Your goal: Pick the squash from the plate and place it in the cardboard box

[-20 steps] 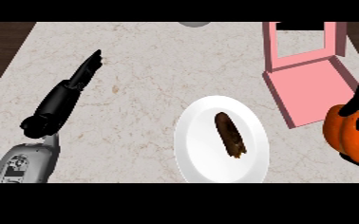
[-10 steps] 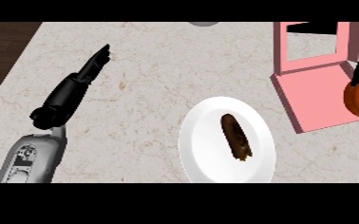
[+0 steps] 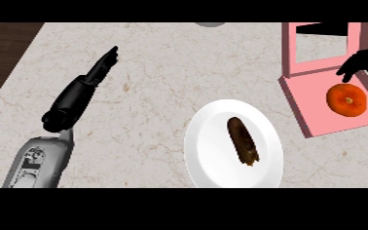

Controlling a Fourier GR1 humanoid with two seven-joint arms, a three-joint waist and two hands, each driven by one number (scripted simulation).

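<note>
The orange squash (image 3: pixel 345 100) lies on the pink flap of the cardboard box (image 3: pixel 309 112) at the right edge. My right hand (image 3: pixel 356 64) hangs just above it, partly cut off by the view's edge, and its fingers have no hold on the squash. The white plate (image 3: pixel 208 151) sits low in the middle and carries only a dark brown elongated pastry (image 3: pixel 243 141). At the left, my left hand (image 3: pixel 90 80) rests open on the counter, fingers straight and pointing up and to the right.
The box's upright pink walls (image 3: pixel 320 46) stand at the back right. A small grey round object (image 3: pixel 210 24) peeks in at the counter's far edge. Dark wooden floor (image 3: pixel 14 44) shows past the counter's left edge.
My right hand carried the squash from the lower right edge up over the box and let it go; the squash now rests on the pink flap. The left hand has drifted a little to the right.
</note>
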